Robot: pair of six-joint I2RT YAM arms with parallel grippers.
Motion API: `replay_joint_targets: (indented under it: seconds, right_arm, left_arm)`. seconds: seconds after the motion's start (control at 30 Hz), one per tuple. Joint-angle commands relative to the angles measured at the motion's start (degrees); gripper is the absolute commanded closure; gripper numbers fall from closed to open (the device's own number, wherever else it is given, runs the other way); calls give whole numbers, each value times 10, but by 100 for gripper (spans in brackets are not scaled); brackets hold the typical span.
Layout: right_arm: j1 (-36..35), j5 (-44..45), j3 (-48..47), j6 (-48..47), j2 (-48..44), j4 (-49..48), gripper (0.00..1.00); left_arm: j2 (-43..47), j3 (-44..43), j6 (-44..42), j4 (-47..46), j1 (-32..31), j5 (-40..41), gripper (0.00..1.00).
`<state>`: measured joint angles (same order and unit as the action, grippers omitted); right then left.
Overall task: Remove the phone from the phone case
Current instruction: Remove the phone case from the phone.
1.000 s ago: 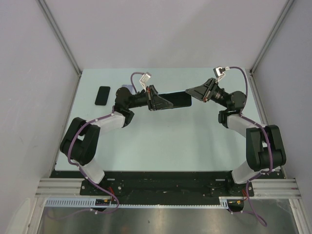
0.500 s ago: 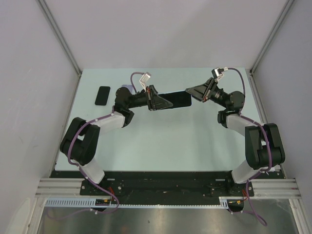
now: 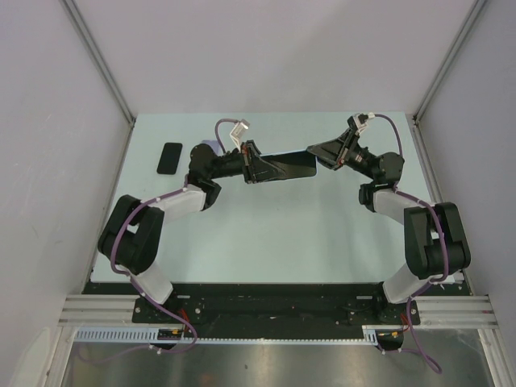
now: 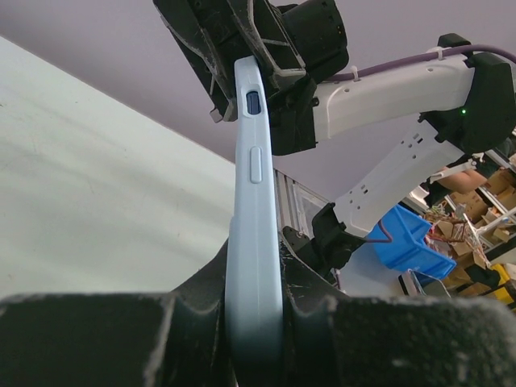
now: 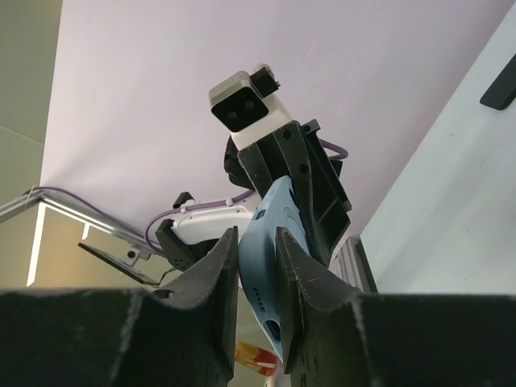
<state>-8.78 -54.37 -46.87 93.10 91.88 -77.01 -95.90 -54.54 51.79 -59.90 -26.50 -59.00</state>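
Note:
A light-blue phone case [image 3: 290,166] with a dark face is held in the air above the table's far middle, between both grippers. My left gripper [image 3: 262,169] is shut on its left end; in the left wrist view the case's edge [image 4: 251,161], with its side buttons, runs up from between my fingers [image 4: 256,274]. My right gripper [image 3: 319,151] is shut on the right end; in the right wrist view the case [image 5: 260,278] sits between my jaws [image 5: 256,242] and looks slightly bent. I cannot tell whether a phone sits inside it.
A flat black phone-shaped slab [image 3: 170,158] lies on the pale green table [image 3: 266,234] at the far left. White walls close the table in on the left, back and right.
My right gripper has turned a little and closed slightly against the case's end. The left arm has barely moved.

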Motion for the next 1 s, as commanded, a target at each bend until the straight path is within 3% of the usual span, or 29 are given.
replay_joint_targets:
  seconds: [0.0,0.97]
  right_arm:
    - [-7,52,-4,51,12,2,83]
    - [-11,75,4,107,23,48,96]
  left_arm:
    - [35,-28,-52,-55,-21,-83,100]
    - [73,-19,-109,-72,-57,-192,100]
